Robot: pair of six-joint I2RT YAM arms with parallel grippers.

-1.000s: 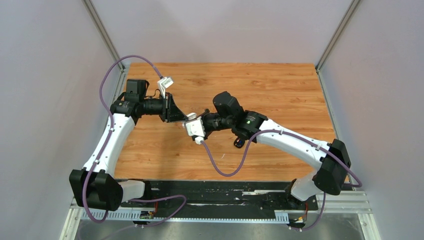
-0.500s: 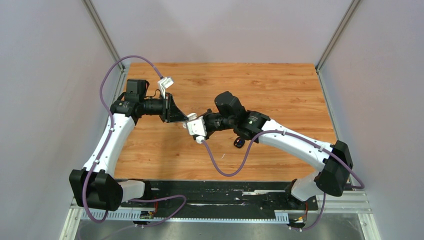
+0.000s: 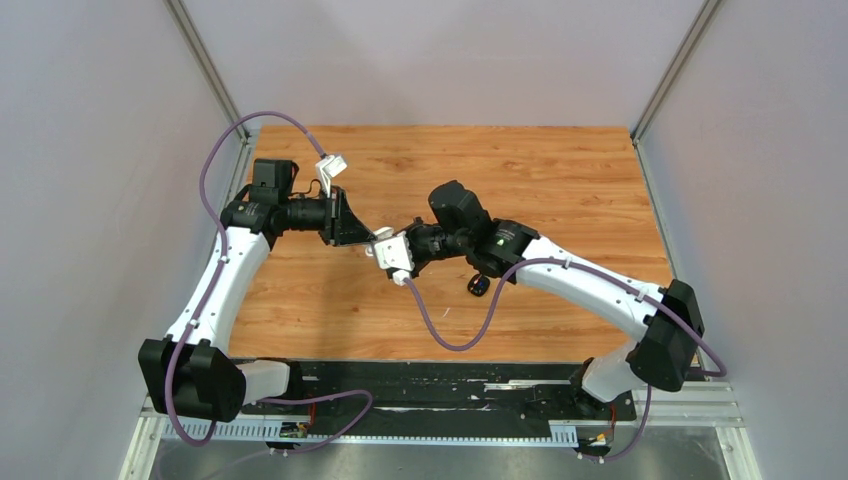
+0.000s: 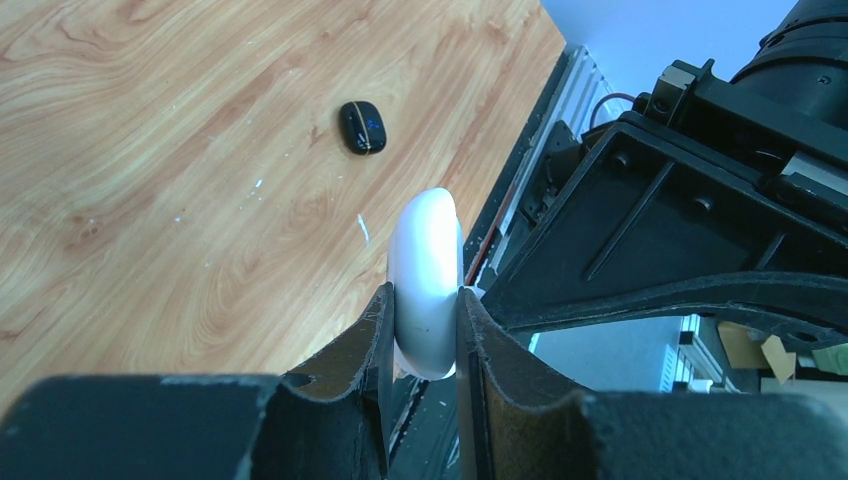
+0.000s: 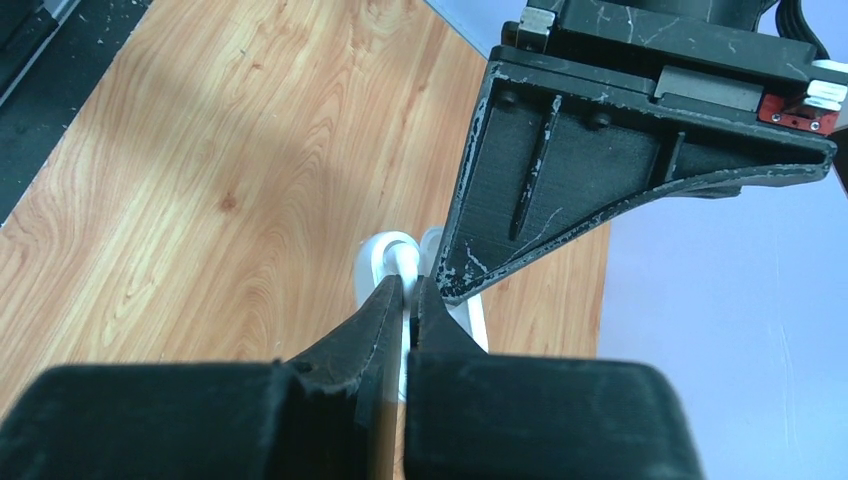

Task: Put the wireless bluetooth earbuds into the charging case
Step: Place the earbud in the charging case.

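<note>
My left gripper (image 3: pixel 360 239) is shut on a white pebble-shaped charging case (image 4: pixel 425 250), held edge-on above the table; its fingertips (image 4: pixel 422 295) clamp both flat sides. My right gripper (image 3: pixel 387 245) meets it from the right, and its fingertips (image 5: pixel 410 285) are pinched shut on the stem of a white earbud. A black pebble-shaped case (image 3: pixel 478 286) lies on the wood under the right forearm and also shows in the left wrist view (image 4: pixel 361 127). No other earbud is in view.
The wooden table (image 3: pixel 560 180) is walled by grey panels on three sides. A black rail (image 3: pixel 450 385) runs along its near edge. Purple cables loop from both arms. The left gripper's black finger (image 5: pixel 560 150) fills the upper right of the right wrist view.
My right gripper has hardly moved and is still close against the left gripper and the white case. The left arm has not moved.
</note>
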